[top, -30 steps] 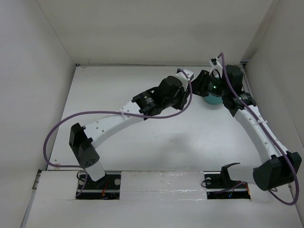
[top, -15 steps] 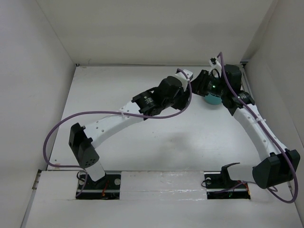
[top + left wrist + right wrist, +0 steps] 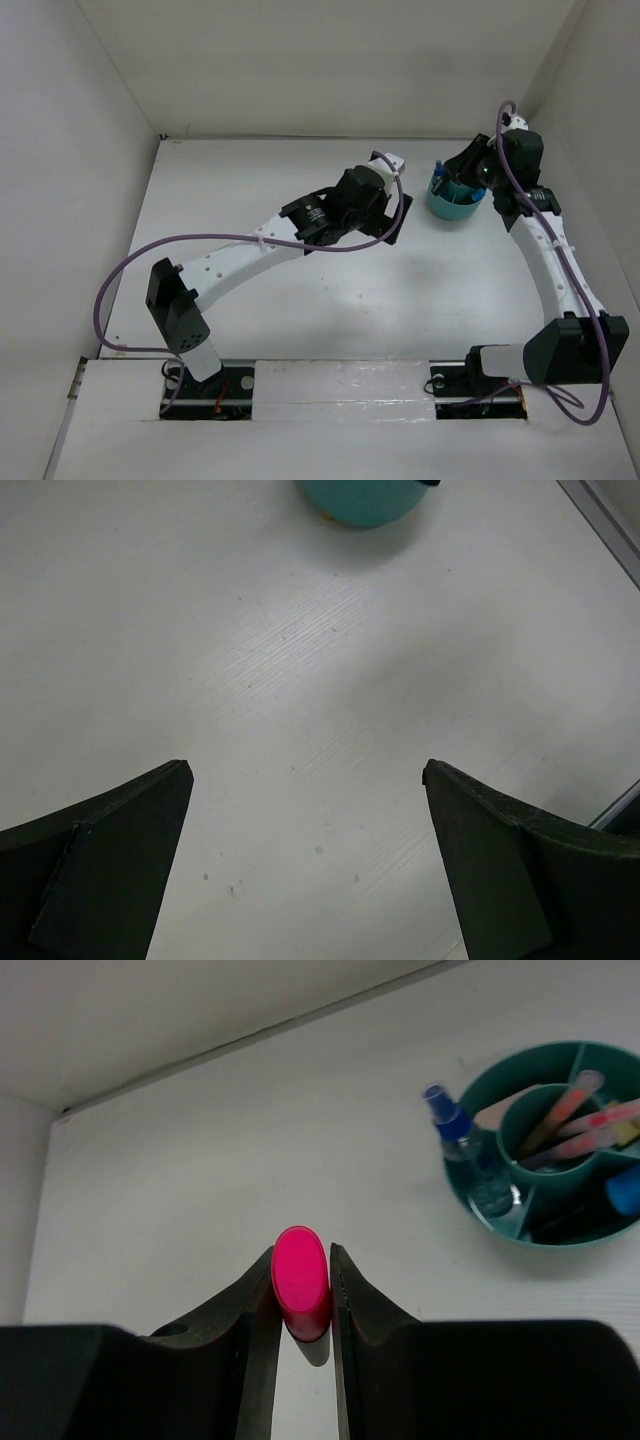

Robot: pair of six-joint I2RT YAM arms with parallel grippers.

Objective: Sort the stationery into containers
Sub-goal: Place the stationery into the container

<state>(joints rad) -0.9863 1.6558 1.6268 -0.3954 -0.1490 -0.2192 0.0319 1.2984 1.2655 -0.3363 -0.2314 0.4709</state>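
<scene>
I've got R gripper [image 3: 302,1300] clamped on the pink-cap highlighter [image 3: 300,1280] near the cup [image 3: 560,1238], prob. for dropping in; L gripper [image 3: 306,770] spread wide, empty, aside of cup for clearance.

Glossy plastic cap [image 3: 300,1282], matt table [image 3: 320,710]

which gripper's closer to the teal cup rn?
Right gripper: by the far side of the teal cup, shut on a pink-capped highlighter. Left gripper: open, farther off to the cup's left.
</scene>
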